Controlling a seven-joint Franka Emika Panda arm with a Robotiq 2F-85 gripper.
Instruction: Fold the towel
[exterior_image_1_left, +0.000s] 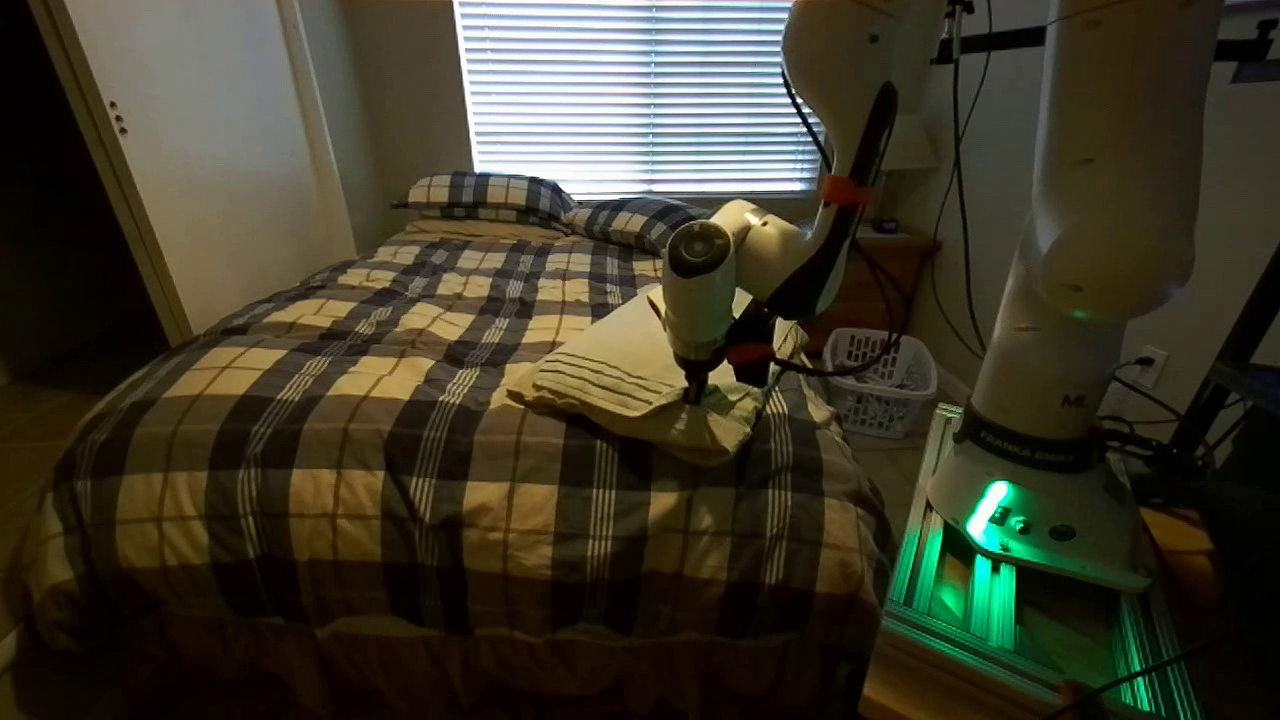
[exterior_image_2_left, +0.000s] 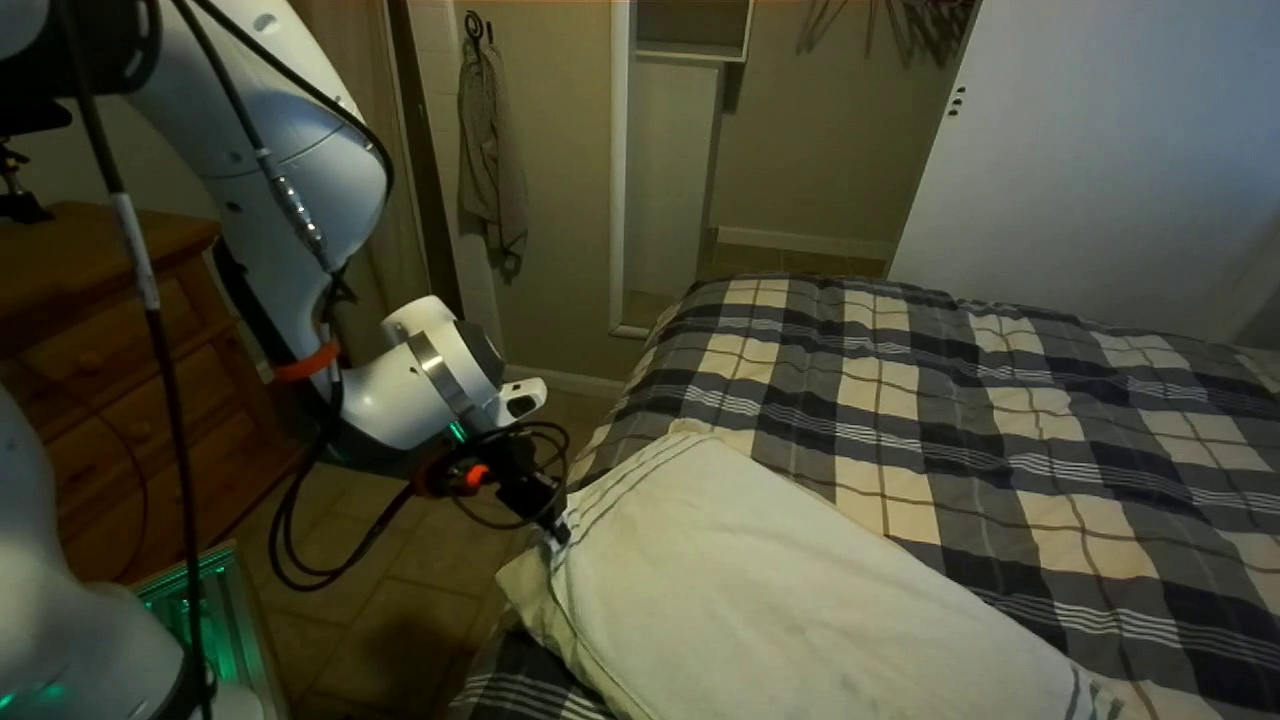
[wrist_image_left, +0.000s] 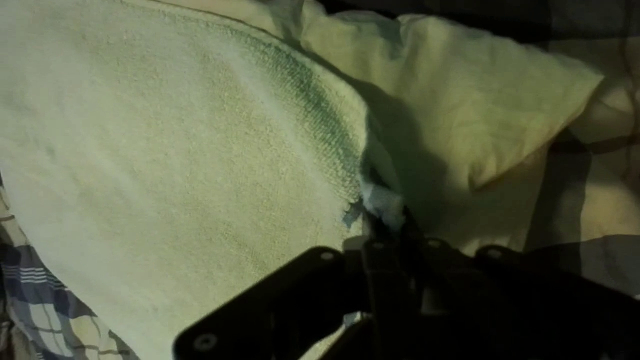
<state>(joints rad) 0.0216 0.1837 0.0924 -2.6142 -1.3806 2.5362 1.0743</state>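
From the end effector (exterior_image_1_left: 694, 391) — closed to a pinch on one corner — the cream striped towel (exterior_image_2_left: 760, 570) lies lengthwise toward the plaid pillows (exterior_image_1_left: 488, 193).

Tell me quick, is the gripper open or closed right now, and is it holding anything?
Gripper: closed, pinching a bit of the towel at its edge between the fingertips.

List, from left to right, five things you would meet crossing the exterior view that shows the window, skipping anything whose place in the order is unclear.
White door → towel → white basket → robot base → wall outlet.
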